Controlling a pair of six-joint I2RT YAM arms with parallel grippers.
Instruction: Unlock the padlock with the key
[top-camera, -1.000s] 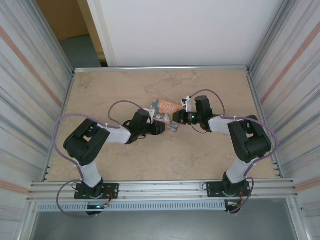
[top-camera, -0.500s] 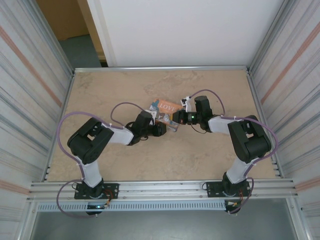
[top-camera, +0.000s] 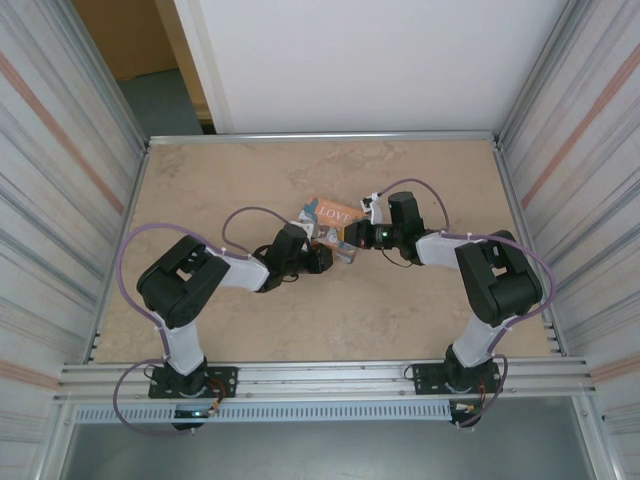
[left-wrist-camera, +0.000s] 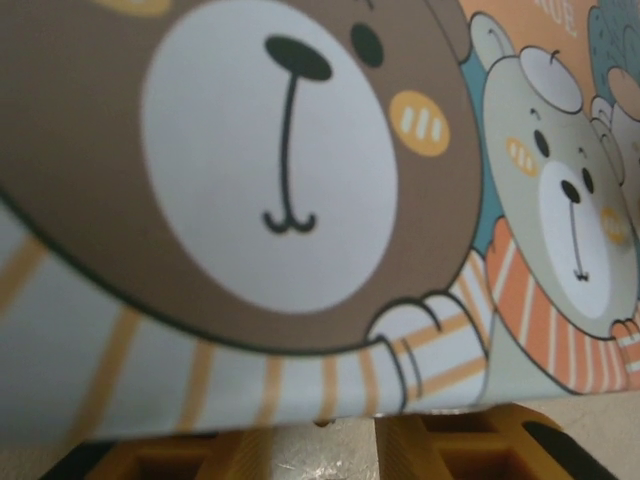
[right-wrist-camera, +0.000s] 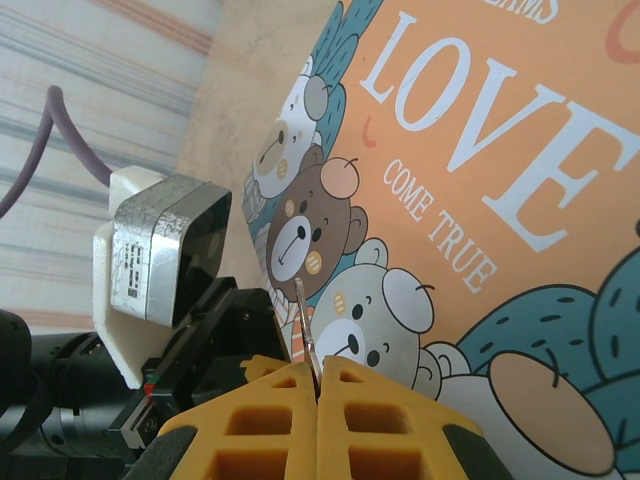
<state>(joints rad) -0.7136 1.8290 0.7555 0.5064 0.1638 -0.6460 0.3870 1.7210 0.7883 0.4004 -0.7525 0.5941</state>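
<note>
Beige marbled table (top-camera: 250, 180), bare but for the one cluster mid-table, well off every edge. The orange LOVE tin with cartoon bears (top-camera: 335, 213) lies there, and both my arms reach in to its near side from either hand, so the two tools meet at the same spot.

My left gripper (left-wrist-camera: 325, 450) is right up against the tin's bear print. Its orange fingers (left-wrist-camera: 470, 445) stand apart with a narrow gap, table showing through, and I see nothing clamped between them. My guess is it's placed to steady or pinch the lock body.

My right gripper (right-wrist-camera: 320, 400) has its pads pressed together on a thin silvery blade, which I take to be the key (right-wrist-camera: 305, 325). It sticks straight out past the tips toward the tin, held by its head so the blade is free to enter a keyhole. The left arm's wrist camera (right-wrist-camera: 165, 250) sits just beside it.

The padlock is hard to place. A silvery bit (top-camera: 345, 253) at the tin's near edge, between the two grippers, may be it, but it's too small to tell. Key not yet seen in any lock.
</note>
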